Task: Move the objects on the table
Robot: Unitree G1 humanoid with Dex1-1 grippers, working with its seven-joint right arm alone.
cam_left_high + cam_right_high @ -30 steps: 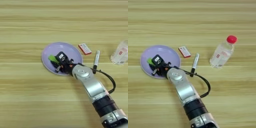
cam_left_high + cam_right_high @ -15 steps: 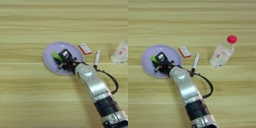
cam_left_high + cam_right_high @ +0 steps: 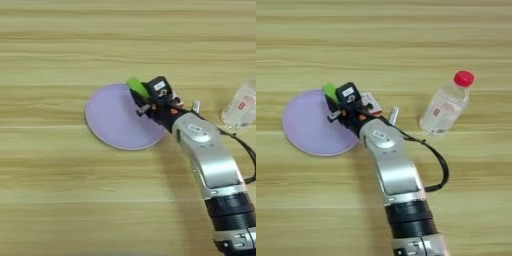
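My right gripper (image 3: 142, 96) is shut on the small bright green block (image 3: 136, 87), holding it over the far right rim of the lavender plate (image 3: 112, 120). In the right eye view the green block (image 3: 330, 91) shows at the gripper's (image 3: 334, 99) far tip. The silver forearm (image 3: 388, 160) runs in from the bottom. To the right, the clear bottle (image 3: 446, 107) with a red cap stands on the table. The silver-and-black marker pen (image 3: 393, 114) lies just right of the wrist, partly hidden by the arm.
A small red-and-white card (image 3: 370, 101) lies beside the plate's right rim, half behind the gripper. A black cable (image 3: 438, 165) loops off the forearm's right side. The light wooden table (image 3: 60, 200) fills the view.
The gripper has carried the green block from the middle of the plate up and to the right, to the plate's far right rim. Bottle, pen and card have not moved.
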